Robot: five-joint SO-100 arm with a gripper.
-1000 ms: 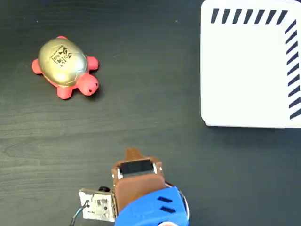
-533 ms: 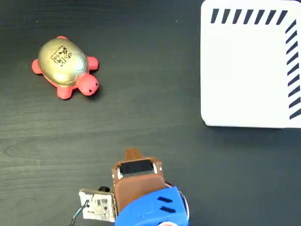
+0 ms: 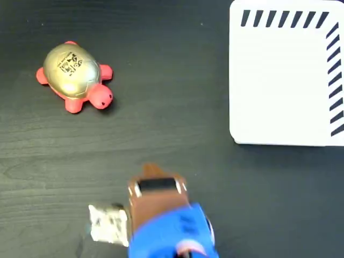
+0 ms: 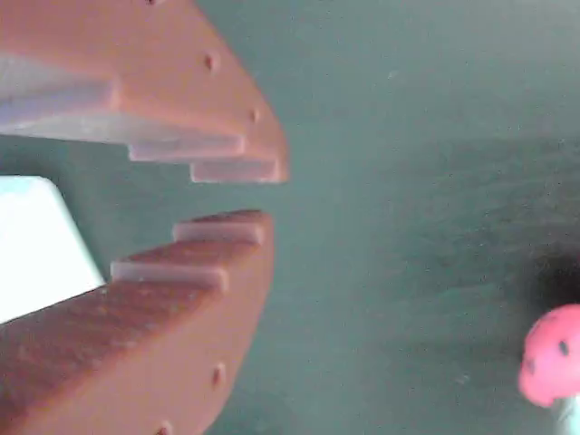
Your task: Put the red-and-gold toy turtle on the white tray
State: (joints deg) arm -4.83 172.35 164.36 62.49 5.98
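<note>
claw (image 4: 249, 195) has stirred slightly, jaws parted, turtle (image 3: 74, 77) well apart.

In the fixed view, the toy turtle (image 3: 74, 76) sits on the table (image 3: 172, 134) at far left. The tray (image 3: 279, 80) lies at far right, well apart from it. The gripper (image 3: 152, 173) hangs near, between them, touching neither.
</note>
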